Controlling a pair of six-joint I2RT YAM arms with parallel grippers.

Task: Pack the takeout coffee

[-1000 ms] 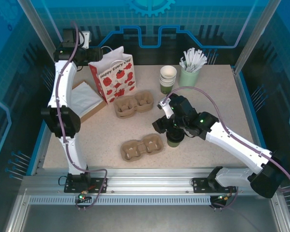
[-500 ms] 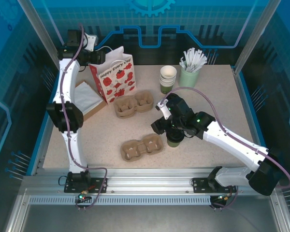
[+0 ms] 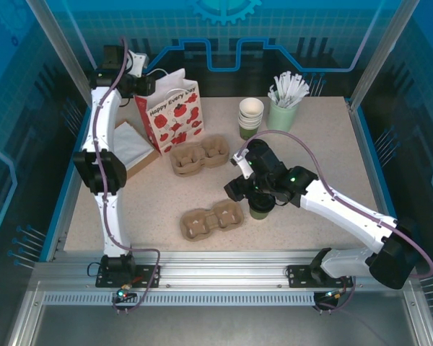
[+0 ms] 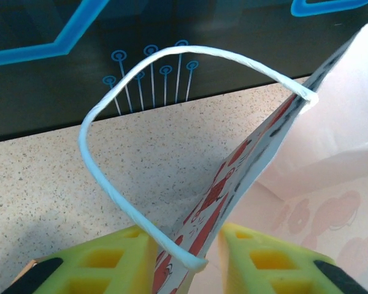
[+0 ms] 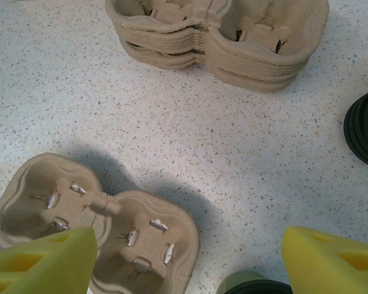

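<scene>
**A:** Biggest first?

**B:** Speckled beige desk. Next down, white paper gift bag printed with red strawberries, upright at the far left.

**A:** Anything at that bag?

**B:** Up at its rim, left pincer. One yellow finger outside the printed wall, the other inside, white cord handle looping above. Close against the paper on both sides; cannot tell whether truly clamped.

**A:** And the other side?

**B:** Well above the middle of the desk, right pincer. Yellow fingers spread wide, gripping nothing.

**A:** Smaller still?

**B:** Stack of brown moulded-pulp two-cup carriers, just in front of the bag. Single carrier of the same pulp, nearer the front edge. Toward the far edge, nested green paper cups with cream-white insides, beside a pale green cup of white sticks.

**A:** And the task's thing?

**B:** Smallest, the takeout coffee: small dark olive-green paper cup under a round black plastic lid. Upright on the desk, just right of the single carrier. Down below the spread fingers of the right pincer, no contact visible.
</scene>
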